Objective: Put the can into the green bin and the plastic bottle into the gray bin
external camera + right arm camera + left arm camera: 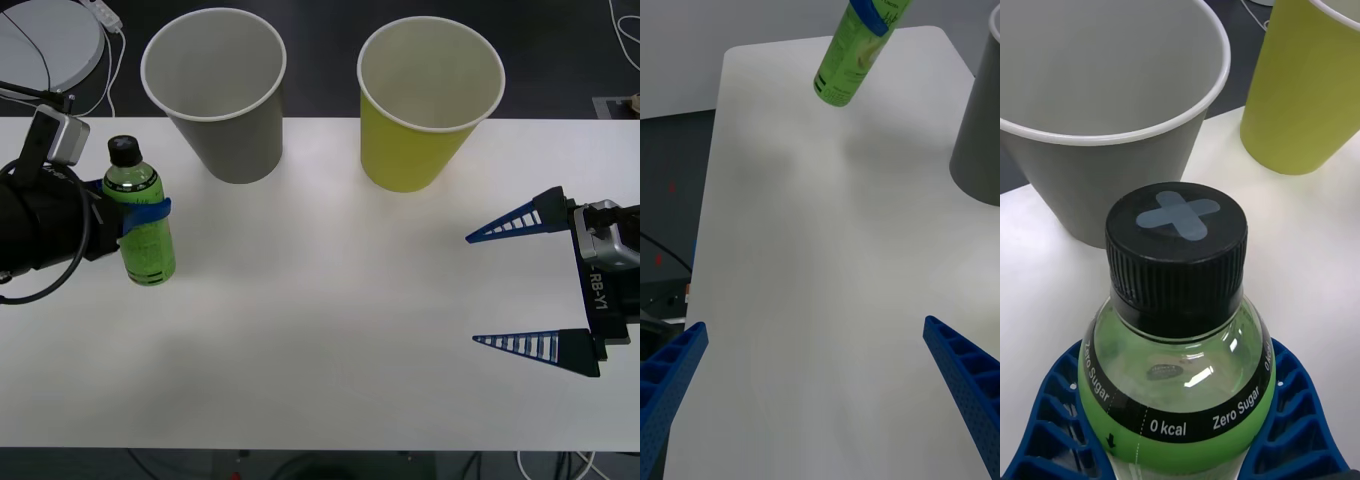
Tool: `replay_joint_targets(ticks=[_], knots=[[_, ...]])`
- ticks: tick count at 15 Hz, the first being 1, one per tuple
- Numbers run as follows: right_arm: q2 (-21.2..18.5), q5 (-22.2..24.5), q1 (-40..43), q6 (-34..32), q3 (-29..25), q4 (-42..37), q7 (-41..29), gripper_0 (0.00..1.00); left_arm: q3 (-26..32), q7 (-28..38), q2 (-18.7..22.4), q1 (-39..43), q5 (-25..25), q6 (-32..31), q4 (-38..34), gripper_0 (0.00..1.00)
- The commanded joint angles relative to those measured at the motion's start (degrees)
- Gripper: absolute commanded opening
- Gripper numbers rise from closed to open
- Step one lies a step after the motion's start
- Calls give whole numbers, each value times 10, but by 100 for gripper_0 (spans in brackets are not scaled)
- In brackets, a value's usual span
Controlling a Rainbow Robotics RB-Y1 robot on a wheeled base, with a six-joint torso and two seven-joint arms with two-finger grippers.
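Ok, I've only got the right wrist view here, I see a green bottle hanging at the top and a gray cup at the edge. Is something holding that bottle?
Observer: Yes. The left gripper is closed around the small bright-green plastic bottle with the black screw cap, its blue fingers wrapping the shoulder.
Operator: Which bin is nearest it?
Observer: The large gray paper-cup-shaped bin, just beyond the bottle; the large yellow-green paper-cup-shaped bin stands farther toward the robot's right.
Operator: Anything in the gray bin?
Observer: The part of its pale inside that the left wrist view shows looks bare.
Operator: And my gripper?
Observer: The right gripper is open over the white table, holding nothing.
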Motion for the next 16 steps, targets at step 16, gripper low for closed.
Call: replay_joint_targets(ticks=[16], knots=[[0,0,0,0,0,0,0,100,120,-44,123,-139,183,-276,96,0]])
